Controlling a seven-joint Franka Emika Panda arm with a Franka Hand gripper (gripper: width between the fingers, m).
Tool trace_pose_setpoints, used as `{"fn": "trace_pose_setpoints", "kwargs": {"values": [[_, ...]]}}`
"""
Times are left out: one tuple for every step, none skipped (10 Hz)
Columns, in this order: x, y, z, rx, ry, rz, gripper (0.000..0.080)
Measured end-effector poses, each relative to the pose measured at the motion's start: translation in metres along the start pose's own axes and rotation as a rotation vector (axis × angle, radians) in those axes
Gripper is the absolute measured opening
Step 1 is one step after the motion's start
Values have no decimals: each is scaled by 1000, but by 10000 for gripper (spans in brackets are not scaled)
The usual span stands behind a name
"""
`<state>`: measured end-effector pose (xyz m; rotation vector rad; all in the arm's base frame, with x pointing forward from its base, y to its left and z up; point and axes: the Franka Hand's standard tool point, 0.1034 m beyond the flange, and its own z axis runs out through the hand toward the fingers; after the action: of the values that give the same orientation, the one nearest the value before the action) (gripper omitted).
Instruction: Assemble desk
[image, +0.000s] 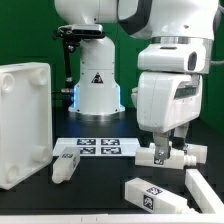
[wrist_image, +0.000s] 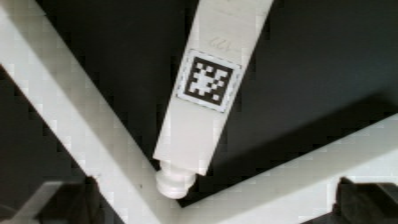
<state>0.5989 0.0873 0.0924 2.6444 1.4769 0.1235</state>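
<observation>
The desk's white tabletop panel (image: 25, 122) stands on edge at the exterior view's left, round corner sockets facing the camera. My gripper (image: 159, 149) hangs low at the right over a white square-bar leg (image: 178, 157) lying on the black table. In the wrist view that leg (wrist_image: 210, 90) shows its tag sticker and a round peg end (wrist_image: 173, 182). The gripper (wrist_image: 214, 206) is open, with its dark fingers (wrist_image: 64, 202) wide apart on either side of the peg end. Nothing is gripped.
Another leg (image: 67, 166) lies near the panel, and two more (image: 150, 192) (image: 205, 190) lie at the right, behind the gripper. In the wrist view two white frame walls meet in a corner by the tagged leg's peg end. The marker board (image: 100, 148) lies before the robot base (image: 97, 85).
</observation>
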Motion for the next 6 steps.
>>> {"fn": "trace_pose_setpoints", "kwargs": {"values": [[0,1,1,-14,0,-10,649],[0,1,1,-15,-1,-6,649],[0,0,1,-14,-1,-4,649],[0,0,1,-14,1,-10,649],[-1,0,7,-15,12,-14,649],[-8,0,16,5,7,21,649]]}}
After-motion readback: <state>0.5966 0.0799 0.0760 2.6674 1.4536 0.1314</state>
